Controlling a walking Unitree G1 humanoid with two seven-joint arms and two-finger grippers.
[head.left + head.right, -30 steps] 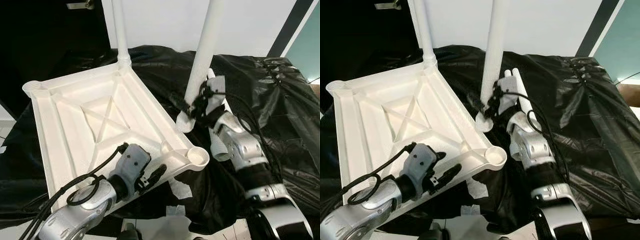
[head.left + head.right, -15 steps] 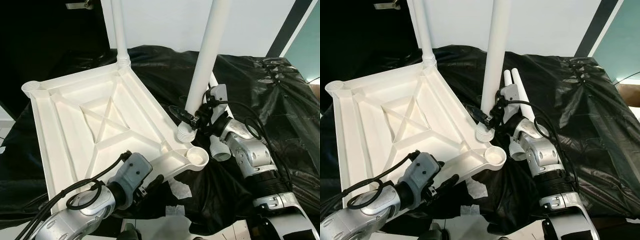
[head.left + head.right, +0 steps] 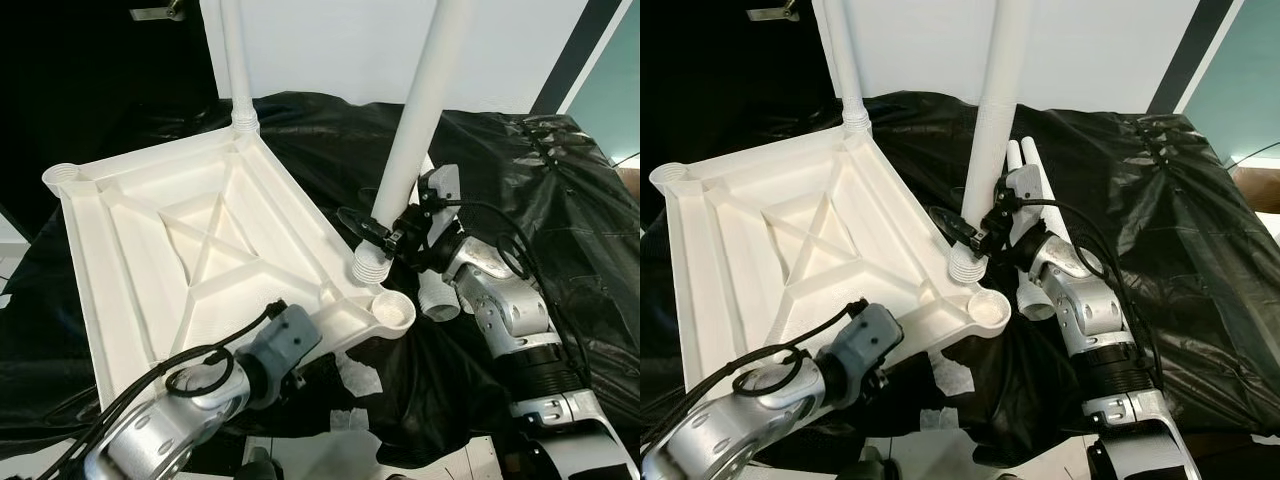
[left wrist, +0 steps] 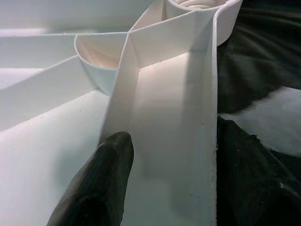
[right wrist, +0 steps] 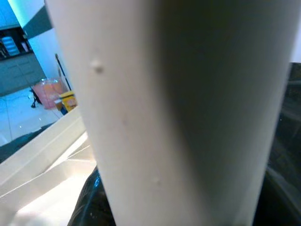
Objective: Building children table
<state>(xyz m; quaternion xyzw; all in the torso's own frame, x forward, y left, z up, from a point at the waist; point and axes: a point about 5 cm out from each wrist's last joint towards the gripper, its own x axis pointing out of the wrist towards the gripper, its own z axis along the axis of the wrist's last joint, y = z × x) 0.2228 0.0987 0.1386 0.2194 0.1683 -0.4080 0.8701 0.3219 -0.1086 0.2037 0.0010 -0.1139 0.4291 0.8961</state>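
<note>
The white plastic tabletop lies upside down on a black sheet, with one white leg standing in its far corner. My right gripper is shut on a second white leg, which tilts slightly. That leg's threaded end hovers just beyond the near-right corner socket, close to its rim. My left gripper is open at the tabletop's near edge. One black finger rests inside the ribbed underside, apart from the rim wall.
Two spare white legs lie on the black sheet behind my right arm, one open end by the wrist. White paper scraps lie near the front edge. A white wall stands behind.
My right gripper carried the leg nearer, bringing its threaded end close to the corner socket. My left gripper moved down at the tabletop's near edge.
</note>
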